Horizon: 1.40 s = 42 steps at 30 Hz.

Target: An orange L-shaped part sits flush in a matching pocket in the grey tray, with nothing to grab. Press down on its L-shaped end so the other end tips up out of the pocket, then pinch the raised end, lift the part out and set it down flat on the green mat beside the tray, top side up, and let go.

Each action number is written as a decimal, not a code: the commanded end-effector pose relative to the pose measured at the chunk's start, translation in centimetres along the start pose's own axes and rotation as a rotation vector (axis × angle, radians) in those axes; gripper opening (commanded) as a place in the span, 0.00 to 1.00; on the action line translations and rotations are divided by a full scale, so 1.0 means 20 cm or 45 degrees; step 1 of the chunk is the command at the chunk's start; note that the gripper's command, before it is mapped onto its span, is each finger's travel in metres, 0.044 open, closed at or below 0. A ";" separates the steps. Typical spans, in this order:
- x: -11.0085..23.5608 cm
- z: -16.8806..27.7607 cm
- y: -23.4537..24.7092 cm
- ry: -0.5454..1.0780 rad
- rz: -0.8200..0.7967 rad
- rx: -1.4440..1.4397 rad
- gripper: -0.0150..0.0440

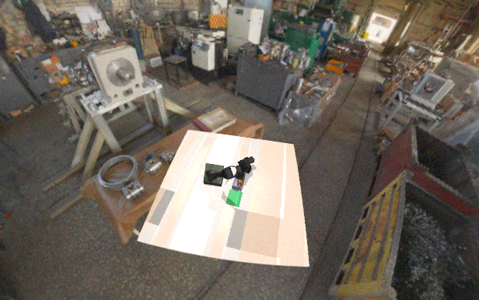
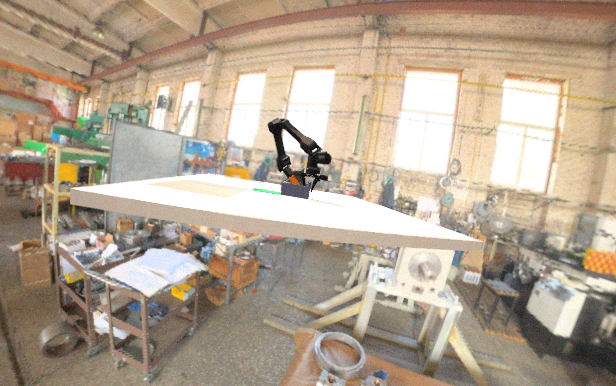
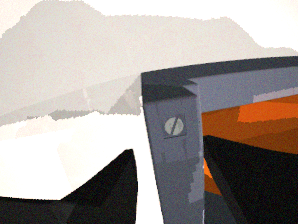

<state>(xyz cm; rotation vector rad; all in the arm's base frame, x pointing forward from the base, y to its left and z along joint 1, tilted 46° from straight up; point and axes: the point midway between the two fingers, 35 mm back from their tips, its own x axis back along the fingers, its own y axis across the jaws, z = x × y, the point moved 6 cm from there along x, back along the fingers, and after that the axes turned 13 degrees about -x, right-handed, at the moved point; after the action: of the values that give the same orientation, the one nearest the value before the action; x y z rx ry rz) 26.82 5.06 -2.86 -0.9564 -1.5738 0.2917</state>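
The orange part [image 1: 240, 181] [image 2: 295, 180] [image 3: 265, 117] is tilted in the grey tray [image 1: 236, 188] [image 2: 295, 191] [image 3: 172, 150]. Its end toward the mat stands raised above the tray rim in the exterior view, while its other end is low in the pocket. My gripper [image 2: 307, 186] [image 3: 168, 150] is partly open with nothing pinched. It is low at the tray end away from the mat. In the wrist view one finger is outside the tray wall and the other is over the pocket, hiding some of the part; whether its tip touches cannot be seen. The green mat [image 1: 234, 198] [image 2: 265, 190] lies beside the tray.
The arm's dark base plate [image 1: 208, 180] lies to one side of the tray on the pale table [image 1: 260, 151] [image 2: 200, 205]. The arm reaches across above the tray and hides some of it in the top view.
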 end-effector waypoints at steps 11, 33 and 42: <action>-0.01 0.01 -0.01 -0.003 0.010 0.011 0.56; 0.32 0.00 0.04 -0.001 0.003 0.012 0.56; 0.53 0.01 0.01 -0.018 -0.007 0.019 0.56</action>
<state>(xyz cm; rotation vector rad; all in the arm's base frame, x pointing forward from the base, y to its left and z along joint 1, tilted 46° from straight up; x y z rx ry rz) 27.31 12.76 4.54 -0.9404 -1.5875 0.3036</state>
